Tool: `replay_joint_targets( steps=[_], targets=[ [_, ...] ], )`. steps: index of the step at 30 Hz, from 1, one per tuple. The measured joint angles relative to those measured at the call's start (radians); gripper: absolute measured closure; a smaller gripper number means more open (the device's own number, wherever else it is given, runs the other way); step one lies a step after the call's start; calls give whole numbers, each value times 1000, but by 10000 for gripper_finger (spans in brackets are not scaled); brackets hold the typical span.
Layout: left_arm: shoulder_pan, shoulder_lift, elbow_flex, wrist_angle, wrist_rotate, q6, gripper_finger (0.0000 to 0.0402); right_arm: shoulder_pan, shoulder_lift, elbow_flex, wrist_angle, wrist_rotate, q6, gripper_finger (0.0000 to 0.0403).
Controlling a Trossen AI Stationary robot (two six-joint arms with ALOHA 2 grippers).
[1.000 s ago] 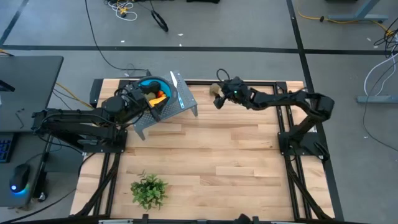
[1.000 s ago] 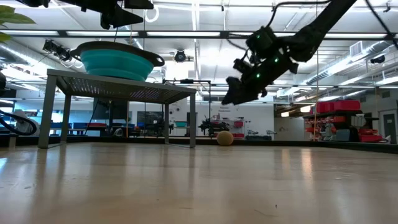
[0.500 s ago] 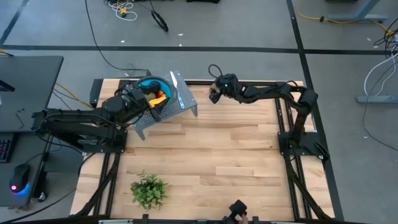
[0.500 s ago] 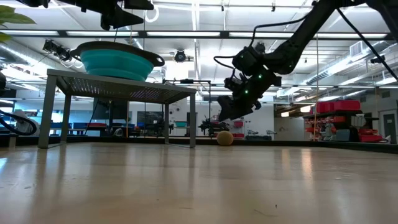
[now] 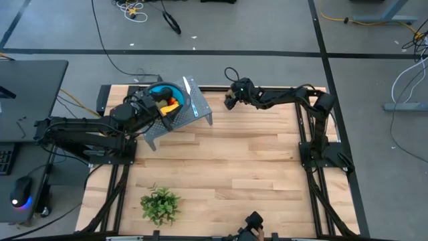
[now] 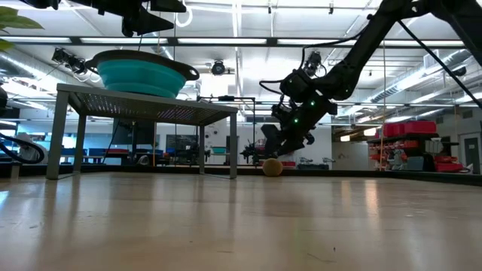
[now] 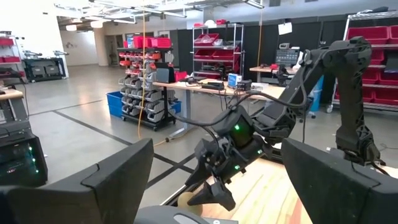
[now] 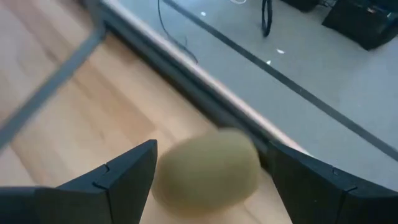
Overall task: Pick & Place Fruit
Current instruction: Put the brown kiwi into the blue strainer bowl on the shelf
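Reaching step: right gripper (image 8: 208,171), jaws wide and empty, straddles the olive fruit (image 8: 207,169) (near the table's far edge); next, lower and close

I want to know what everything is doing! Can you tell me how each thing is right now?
right gripper: open, down around the olive fruit at the table's far edge.
olive fruit: lying on the table, not lifted.
left gripper: open, above the bowl.
blue bowl: upright on the metal stand, with fruit inside.
plant sprig: lying on the table, alone.
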Motion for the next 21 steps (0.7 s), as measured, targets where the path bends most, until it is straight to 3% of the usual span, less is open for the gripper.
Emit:
replay_joint_targets(
  steps=[5,13,21],
  targets=[
    [0,0,0,0,0,1,41,0,12,40,-34,-3,21,91],
    [0,0,0,-2,0,-1,41,2,81,163,-237,9,44,91],
    [0,0,0,-3,0,-1,41,1,81,169,-266,19,38,91]
  ],
)
